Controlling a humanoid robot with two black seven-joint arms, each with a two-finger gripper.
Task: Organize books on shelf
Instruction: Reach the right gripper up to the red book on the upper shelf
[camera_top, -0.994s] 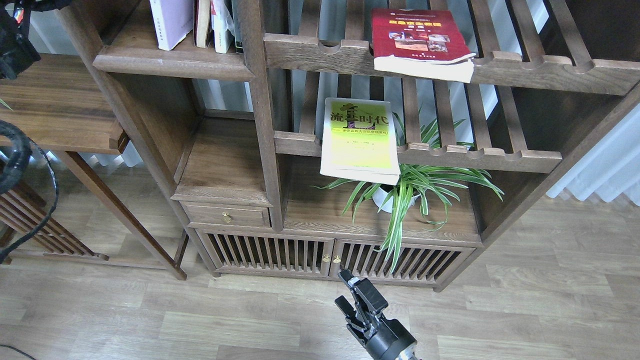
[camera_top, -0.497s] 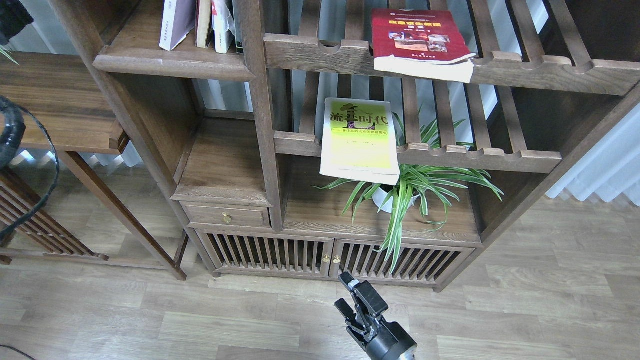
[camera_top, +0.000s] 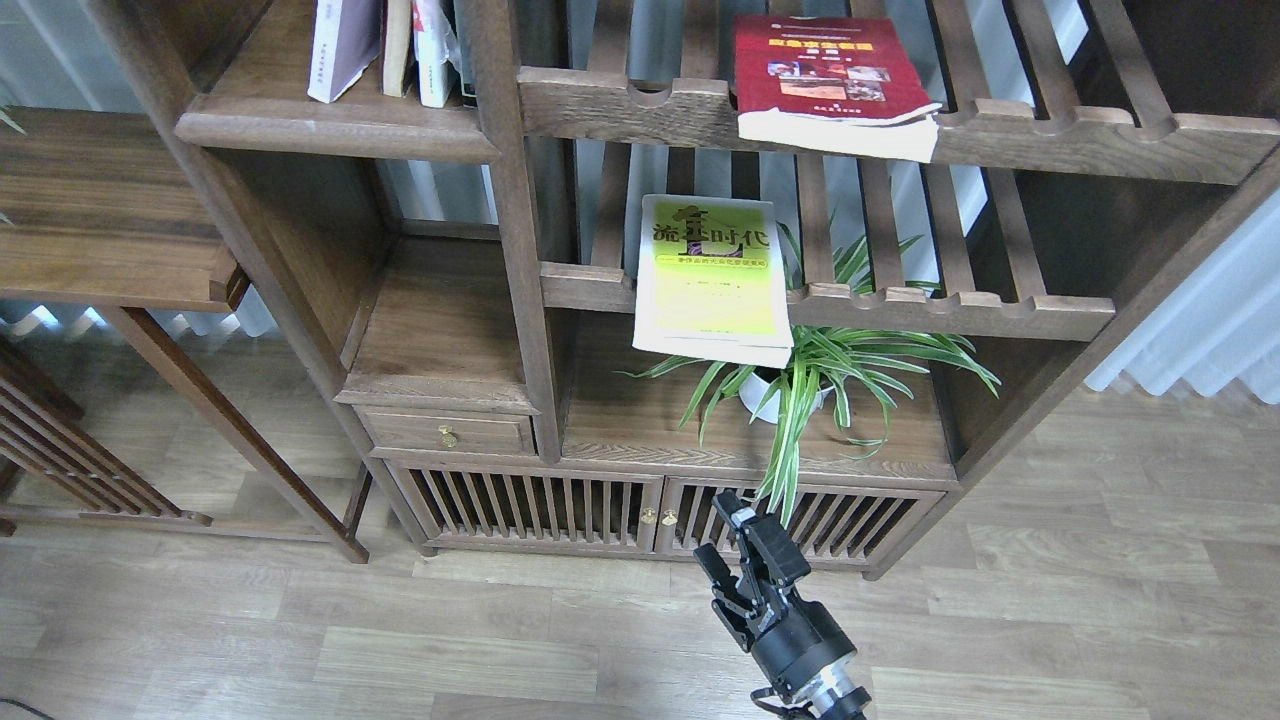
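Observation:
The dark red book (camera_top: 835, 85) lies flat on the upper slatted rack, its front edge hanging over the rail. The yellow-green book (camera_top: 710, 275) lies on the lower slatted rack and overhangs the front rail. The pale lavender-white book (camera_top: 335, 45) stands leaning against other books on the solid wooden shelf (camera_top: 335, 128) at the top left. My right gripper (camera_top: 733, 540) is low in the view, in front of the cabinet doors, open and empty, well below both flat books. My left arm is out of view.
A spider plant in a white pot (camera_top: 775, 395) stands on the cabinet top under the yellow-green book, its leaves reaching down near my right gripper. A small drawer unit (camera_top: 445, 430) sits left of it. A wooden side table (camera_top: 110, 230) stands at left.
My right gripper has risen and shifted slightly right, closer to the cabinet doors. The left arm and its cable have left the view at the left edge. The pale lavender-white book has tipped to the right against its neighbours; the other books have not moved.

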